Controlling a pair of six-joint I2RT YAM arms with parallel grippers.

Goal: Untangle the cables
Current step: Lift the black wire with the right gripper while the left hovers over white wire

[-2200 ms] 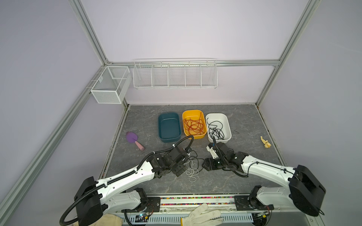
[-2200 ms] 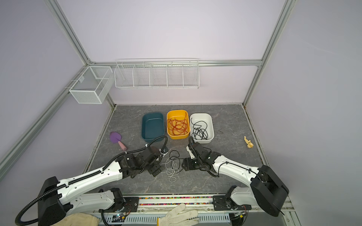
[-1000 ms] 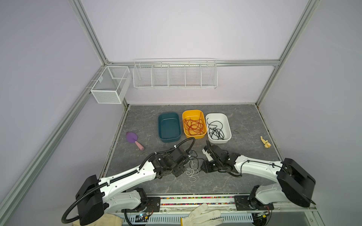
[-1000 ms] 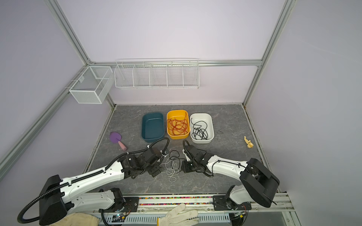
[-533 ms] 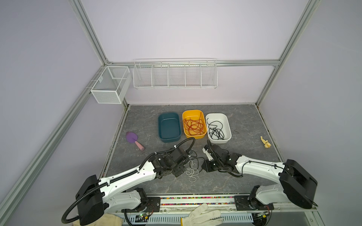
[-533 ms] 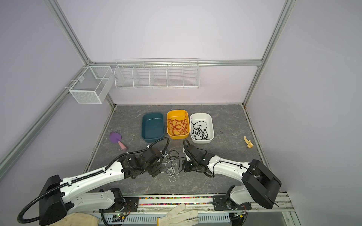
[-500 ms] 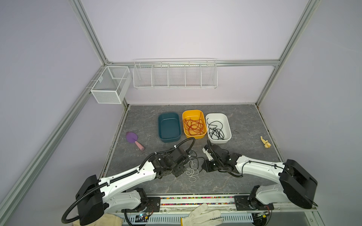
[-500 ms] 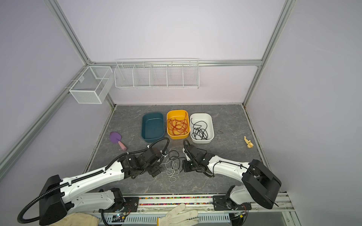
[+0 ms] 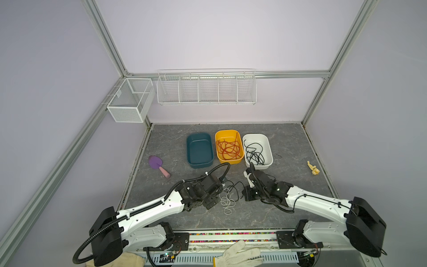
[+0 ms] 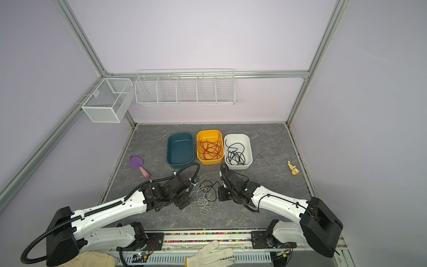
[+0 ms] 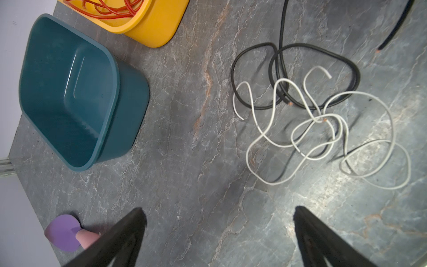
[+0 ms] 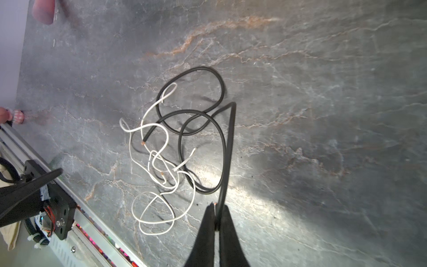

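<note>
1. The right gripper is seen with its fingers pressed together on one end of the black cable. A bare copper tip shows just past the fingertips.
2. From that pinch the black cable is laid in loops over the table. It is crossed by the white cables, which lie in a loose tangle between the two grippers, in the front half of the table.
3. The left gripper is held with its fingers wide apart over bare table just beside the tangle. Nothing is gripped.
4. Behind the tangle three bins are lined up close side by side: the teal bin, the yellow bin with red-orange cables in it, and the white bin with black cables in it.
5. Bare table is seen between the white bin and the small yellow figure near the right edge.
6. A narrower bare strip is seen between the teal bin and the purple scoop by the left edge.
</note>
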